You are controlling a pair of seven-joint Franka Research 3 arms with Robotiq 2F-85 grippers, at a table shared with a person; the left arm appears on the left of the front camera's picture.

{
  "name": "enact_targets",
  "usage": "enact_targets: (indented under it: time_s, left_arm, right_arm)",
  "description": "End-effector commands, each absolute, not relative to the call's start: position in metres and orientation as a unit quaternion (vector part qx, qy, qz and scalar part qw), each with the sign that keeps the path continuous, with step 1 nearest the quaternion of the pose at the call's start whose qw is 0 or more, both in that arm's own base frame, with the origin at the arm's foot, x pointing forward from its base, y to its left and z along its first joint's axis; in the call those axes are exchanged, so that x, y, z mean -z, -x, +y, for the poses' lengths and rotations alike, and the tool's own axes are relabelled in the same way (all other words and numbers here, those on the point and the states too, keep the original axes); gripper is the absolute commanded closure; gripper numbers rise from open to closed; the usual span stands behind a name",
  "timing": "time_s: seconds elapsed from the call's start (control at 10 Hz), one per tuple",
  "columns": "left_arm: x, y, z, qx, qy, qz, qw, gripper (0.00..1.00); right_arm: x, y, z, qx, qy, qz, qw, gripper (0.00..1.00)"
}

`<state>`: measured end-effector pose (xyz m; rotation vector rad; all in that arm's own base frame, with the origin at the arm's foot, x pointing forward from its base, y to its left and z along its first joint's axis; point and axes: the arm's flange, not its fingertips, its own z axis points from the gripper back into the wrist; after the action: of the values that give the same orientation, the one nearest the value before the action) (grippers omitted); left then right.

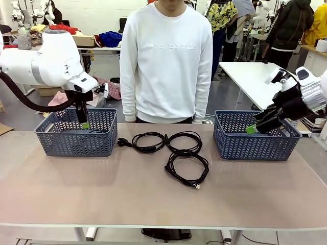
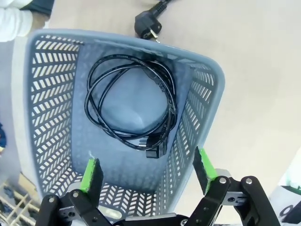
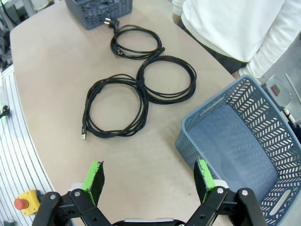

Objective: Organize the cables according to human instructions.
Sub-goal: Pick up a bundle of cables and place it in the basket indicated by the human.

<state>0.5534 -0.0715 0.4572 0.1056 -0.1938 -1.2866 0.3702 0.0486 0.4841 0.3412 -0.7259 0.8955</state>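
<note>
left hand (image 2: 146,165) wide over left-frame basket (image 2: 47,103) | right hand (image 3: 148,169) wide, empty | risk: touching cables (image 3: 141,88) on counter (image 3: 51,56) may snag, two lifting together

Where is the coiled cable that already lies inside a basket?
The coiled cable lies on the floor of the left basket, at the table's left end in the front view, below the left gripper with open jaws.

The left claw (image 2: 146,167) hangs spread above a coiled cable (image 2: 155,149) (plug end nearest) in the basket (image 2: 47,108).
</note>
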Motion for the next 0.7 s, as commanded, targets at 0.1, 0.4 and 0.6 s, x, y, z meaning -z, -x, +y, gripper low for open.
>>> enact_targets:
  time_s: [0.1, 0.4, 0.6]
  left_arm:
    - [-0.455, -0.554, -0.073, 0.605, -0.052, -0.086, 0.790, 0.00]
    - [-0.455, -0.554, -0.073, 0.605, -0.052, -0.086, 0.790, 0.00]
    - [-0.460, -0.551, -0.084, 0.584, -0.027, -0.107, 0.804, 0.00]
  right_arm:
    - [-0.483, -0.373, 0.045, -0.430, -0.165, -0.348, 0.817, 0.00]
    - [-0.483, -0.373, 0.045, -0.430, -0.165, -0.348, 0.817, 0.00]
    - [-0.483, -0.373, 0.045, -0.430, -0.165, -0.348, 0.817, 0.00]
